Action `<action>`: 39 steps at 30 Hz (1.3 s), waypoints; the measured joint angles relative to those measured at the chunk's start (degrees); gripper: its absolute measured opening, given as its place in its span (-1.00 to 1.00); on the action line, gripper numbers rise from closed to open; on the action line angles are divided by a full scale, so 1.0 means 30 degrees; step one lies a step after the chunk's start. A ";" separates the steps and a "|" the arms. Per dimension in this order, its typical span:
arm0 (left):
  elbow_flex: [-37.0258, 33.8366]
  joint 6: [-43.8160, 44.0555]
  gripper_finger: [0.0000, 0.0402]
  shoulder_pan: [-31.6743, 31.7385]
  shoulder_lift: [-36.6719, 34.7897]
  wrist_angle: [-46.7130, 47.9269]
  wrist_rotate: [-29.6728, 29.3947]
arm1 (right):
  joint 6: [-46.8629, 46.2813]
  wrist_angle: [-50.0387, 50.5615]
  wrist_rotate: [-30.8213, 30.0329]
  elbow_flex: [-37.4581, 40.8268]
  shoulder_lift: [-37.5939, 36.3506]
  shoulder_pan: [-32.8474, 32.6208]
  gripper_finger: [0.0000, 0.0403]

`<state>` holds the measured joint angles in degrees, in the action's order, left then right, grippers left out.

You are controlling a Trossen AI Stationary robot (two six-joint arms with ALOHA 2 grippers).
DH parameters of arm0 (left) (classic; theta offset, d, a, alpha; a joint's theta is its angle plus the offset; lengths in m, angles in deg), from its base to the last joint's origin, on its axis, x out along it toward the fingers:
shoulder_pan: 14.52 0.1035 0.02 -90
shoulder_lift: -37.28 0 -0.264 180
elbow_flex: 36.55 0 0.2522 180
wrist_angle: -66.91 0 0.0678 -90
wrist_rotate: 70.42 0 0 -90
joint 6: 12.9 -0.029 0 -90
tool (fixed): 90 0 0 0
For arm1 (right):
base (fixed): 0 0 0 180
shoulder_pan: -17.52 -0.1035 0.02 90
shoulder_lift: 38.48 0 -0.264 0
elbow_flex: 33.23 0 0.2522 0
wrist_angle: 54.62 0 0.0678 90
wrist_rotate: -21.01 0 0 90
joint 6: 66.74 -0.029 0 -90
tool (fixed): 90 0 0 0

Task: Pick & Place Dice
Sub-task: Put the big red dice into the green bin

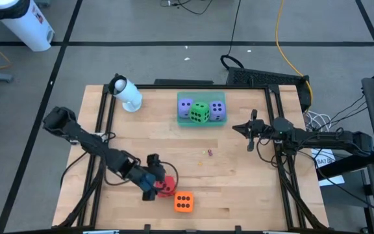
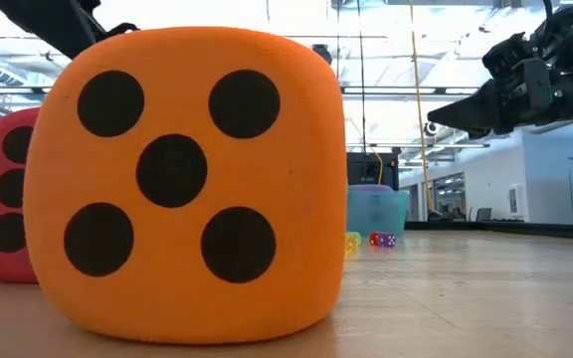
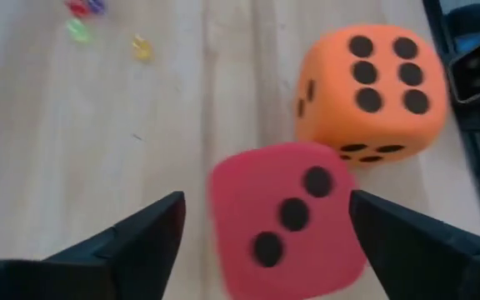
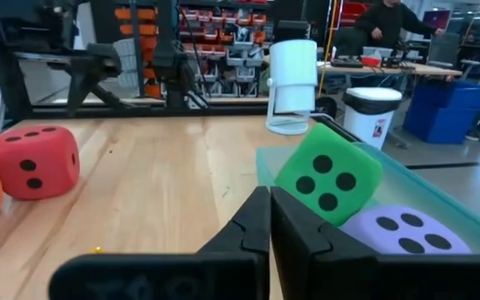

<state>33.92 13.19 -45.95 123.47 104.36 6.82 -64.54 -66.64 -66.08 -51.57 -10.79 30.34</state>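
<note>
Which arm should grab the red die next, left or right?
Left. The left gripper is open with the red die below its fingers, beside the orange die. The right gripper is shut, across the table near the teal tray.

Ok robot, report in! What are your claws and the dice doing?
Left gripper open above the red die. Right gripper shut, waiting near the tray. Green die and two purple dice in tray. Orange die close beside red.
</note>
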 joint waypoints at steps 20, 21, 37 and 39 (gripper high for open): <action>0.3439 0.1614 0.98 0.1093 0.2422 0.4485 0.2930 | -0.0004 0.0266 0.0045 0.0037 0.0015 -0.0015 -0.98; 0.3439 0.1696 0.98 0.1125 0.2422 0.4483 0.3130 | 0.0000 0.0262 0.0045 0.0037 0.0015 -0.0015 -0.98; 0.3439 0.2921 0.98 0.0839 0.2893 0.4692 0.3156 | 0.0013 0.0260 0.0053 0.0052 0.0012 -0.0015 -0.98; 0.3439 0.2914 0.98 0.0841 0.3146 0.4640 0.3230 | 0.0007 0.0228 0.0053 0.0052 0.0015 -0.0015 -0.98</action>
<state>44.24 21.93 -43.43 132.90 118.28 16.51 -64.52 -65.96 -65.92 -51.41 -10.75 30.30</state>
